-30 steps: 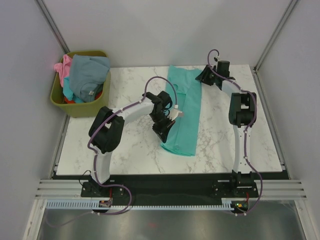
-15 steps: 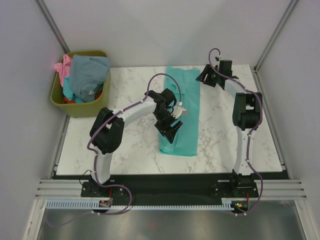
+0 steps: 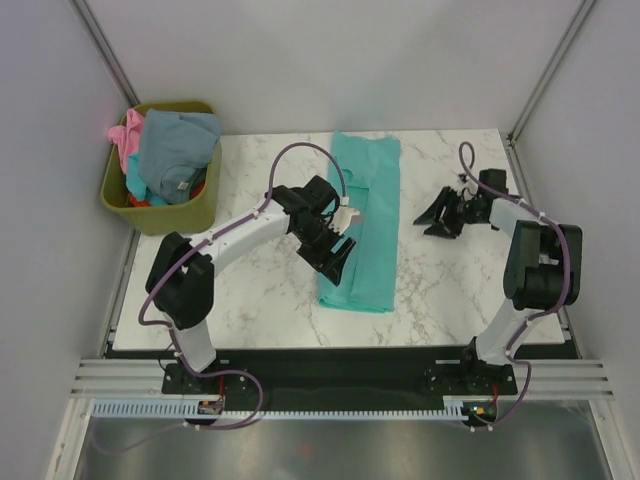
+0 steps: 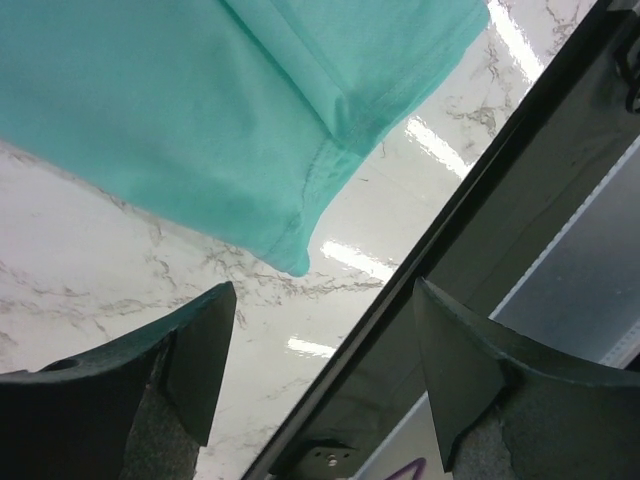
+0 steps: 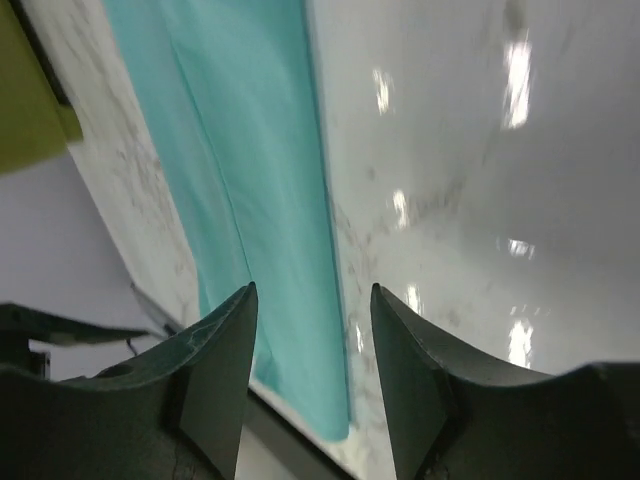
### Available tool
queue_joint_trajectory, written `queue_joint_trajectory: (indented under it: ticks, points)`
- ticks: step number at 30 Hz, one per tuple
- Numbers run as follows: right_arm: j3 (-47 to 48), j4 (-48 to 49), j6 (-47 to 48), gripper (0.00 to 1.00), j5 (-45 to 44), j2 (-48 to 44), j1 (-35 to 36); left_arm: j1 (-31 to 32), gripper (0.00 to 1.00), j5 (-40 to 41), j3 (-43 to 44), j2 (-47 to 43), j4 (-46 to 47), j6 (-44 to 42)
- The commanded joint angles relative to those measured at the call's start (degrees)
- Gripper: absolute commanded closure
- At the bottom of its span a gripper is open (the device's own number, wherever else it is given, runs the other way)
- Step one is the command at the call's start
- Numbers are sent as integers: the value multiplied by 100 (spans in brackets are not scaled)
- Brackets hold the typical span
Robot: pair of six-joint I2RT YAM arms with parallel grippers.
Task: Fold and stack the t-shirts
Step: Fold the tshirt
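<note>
A teal t-shirt point(image 3: 362, 225) lies on the marble table point(image 3: 260, 300) as a long narrow strip running from the back edge toward the front. My left gripper point(image 3: 335, 264) hovers open over the strip's front left part, holding nothing. In the left wrist view a cloth corner point(image 4: 298, 258) lies on the marble ahead of the open left gripper point(image 4: 325, 335). My right gripper point(image 3: 432, 216) stands open over bare marble right of the strip. In the right wrist view the strip point(image 5: 260, 200) lies beyond the empty right gripper point(image 5: 312, 330). A grey-blue t-shirt point(image 3: 178, 145), a pink one point(image 3: 124, 135) and a red-orange one point(image 3: 141, 201) sit bunched in the bin.
The olive-green bin point(image 3: 175, 215) stands on the table's back left corner. Grey walls and metal posts close in the sides. A black rail point(image 4: 440, 215) runs along the table's near edge, where the arm bases are bolted.
My left gripper opened and let go of the teal t-shirt, which now lies flatter. The right arm swung from the shirt's back end to the marble right of it.
</note>
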State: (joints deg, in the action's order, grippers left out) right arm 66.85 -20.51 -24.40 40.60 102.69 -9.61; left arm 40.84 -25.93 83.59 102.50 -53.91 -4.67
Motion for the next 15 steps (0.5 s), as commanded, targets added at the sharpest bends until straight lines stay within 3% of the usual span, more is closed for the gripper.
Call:
queue_joint_trajectory:
  ticks: [1,5,10,15]
  points:
    - [-681,-952,372,43,730,-222,160,-41,23,-42,-62,103,458,953]
    - [-1330,-1332,805,43,704,-627,301,-173,23,-43,-263,78,460,1020]
    - [-2166,-1280,481,42,494,-1576,468,-427,23,-43,-791,7,460,1020]
    - [-2878,-1183,156,41,247,-2428,1100,-831,23,-43,-1178,200,460,1020]
